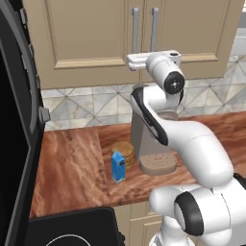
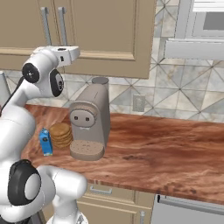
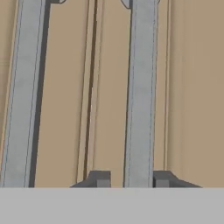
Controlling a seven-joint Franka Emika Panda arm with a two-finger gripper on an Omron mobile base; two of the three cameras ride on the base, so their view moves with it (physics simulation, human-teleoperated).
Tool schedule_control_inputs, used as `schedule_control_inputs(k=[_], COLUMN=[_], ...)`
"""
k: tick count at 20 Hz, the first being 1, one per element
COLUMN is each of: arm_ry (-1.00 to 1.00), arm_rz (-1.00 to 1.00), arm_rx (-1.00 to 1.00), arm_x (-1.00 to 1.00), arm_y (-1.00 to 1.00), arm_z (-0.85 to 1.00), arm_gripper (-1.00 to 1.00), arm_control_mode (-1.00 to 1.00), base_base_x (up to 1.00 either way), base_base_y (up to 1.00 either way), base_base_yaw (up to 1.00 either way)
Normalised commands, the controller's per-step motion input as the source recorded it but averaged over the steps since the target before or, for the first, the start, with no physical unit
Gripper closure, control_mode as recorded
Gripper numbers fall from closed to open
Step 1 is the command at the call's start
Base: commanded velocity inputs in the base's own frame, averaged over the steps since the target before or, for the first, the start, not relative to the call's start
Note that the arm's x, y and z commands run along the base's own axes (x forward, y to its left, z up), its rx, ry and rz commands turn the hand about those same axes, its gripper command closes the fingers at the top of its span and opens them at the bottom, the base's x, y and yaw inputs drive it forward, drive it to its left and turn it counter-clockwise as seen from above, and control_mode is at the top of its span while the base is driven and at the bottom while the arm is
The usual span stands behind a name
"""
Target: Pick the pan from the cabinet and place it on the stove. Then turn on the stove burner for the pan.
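Observation:
The tan cabinet [image 1: 86, 33] hangs over the counter with both panelled doors closed, so the pan is hidden. Two vertical silver bar handles [image 1: 135, 29] stand side by side at the door seam. My gripper [image 3: 130, 181] is up against the doors. In the hand view its dark fingertips [image 3: 99, 180] sit on either side of the right-hand handle [image 3: 141, 96], still open around it. My white hand [image 1: 149, 59] reaches the lower ends of the handles, and it also shows in the right base view [image 2: 65, 53]. A corner of the black stove [image 1: 72, 228] with a white ring lies at the lower left.
A grey coffee machine [image 1: 146, 132] stands on the wooden counter [image 2: 166, 144] below my arm. A blue carton [image 1: 118, 166] and a brown stack of rounds [image 1: 124, 150] sit to its left. The dark microwave [image 1: 17, 120] looms at the far left.

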Motion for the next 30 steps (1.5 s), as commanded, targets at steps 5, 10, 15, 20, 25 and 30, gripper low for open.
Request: schedule_control_inputs(k=[5, 10, 15, 20, 25, 30], arm_ry=[0.0, 0.0, 0.0, 0.0, 0.0, 0.0], arm_rz=[0.02, 0.01, 0.02, 0.01, 0.02, 0.01], arm_rx=[0.0, -0.02, -0.08, -0.11, -0.09, -0.05], arm_x=[-0.01, -0.29, -0.47, -0.59, -0.63, -0.72], arm_y=[-0.04, -0.16, -0.12, -0.15, -0.3, -0.35], arm_z=[-0.02, 0.15, 0.33, 0.56, 0.51, 0.4], arm_gripper=[1.0, 1.0, 1.0, 1.0, 1.0, 1.0], arm_control_mode=[-1.0, -1.0, -1.0, -1.0, -1.0, -1.0], base_base_x=[0.0, 0.0, 0.0, 0.0, 0.0, 0.0], base_base_y=[0.0, 0.0, 0.0, 0.0, 0.0, 0.0], base_base_yaw=[0.0, 0.0, 0.0, 0.0, 0.0, 0.0])
